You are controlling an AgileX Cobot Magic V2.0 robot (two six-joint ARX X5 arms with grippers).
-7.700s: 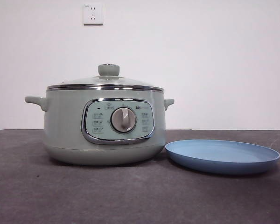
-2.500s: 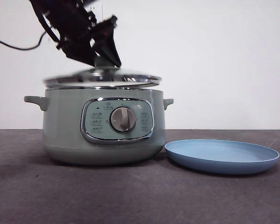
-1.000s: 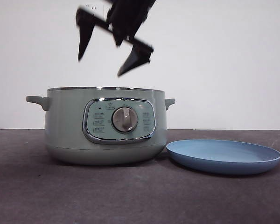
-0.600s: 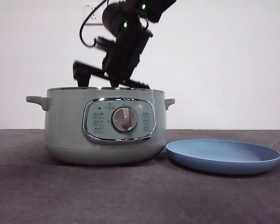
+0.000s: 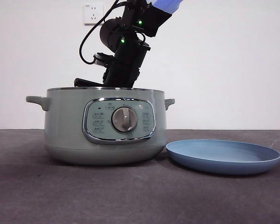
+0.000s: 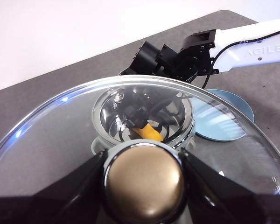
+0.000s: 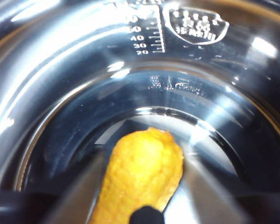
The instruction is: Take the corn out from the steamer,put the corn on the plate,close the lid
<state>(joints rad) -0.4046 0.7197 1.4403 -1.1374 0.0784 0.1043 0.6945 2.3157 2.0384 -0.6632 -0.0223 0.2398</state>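
Corn (image 7: pixel 142 175) lies at the bottom of the steamer's (image 5: pixel 105 126) shiny inner bowl, filling the lower centre of the right wrist frame, between the two jaws of the right hand (image 7: pixel 142 186). The jaws stand on either side of the cob, close against it — whether they press on it I cannot tell. In the front frame this arm enters from the top centre and its hand is sunk below the steamer's rim, out of sight. Through the glass in the left wrist frame the corn (image 6: pixel 149 133) shows as a yellow piece in the open pot, centre of frame, with black jaws at it.

Left hand (image 6: pixel 142 179) is clamped on the knob of the lid (image 6: pixel 60 144), which is held clear of the steamer and fills the lower part of that frame.

Plate (image 5: pixel 223 156) sits on the dark worktop (image 5: pixel 130 196) in the lower right of the front frame, just beside the steamer, bare.
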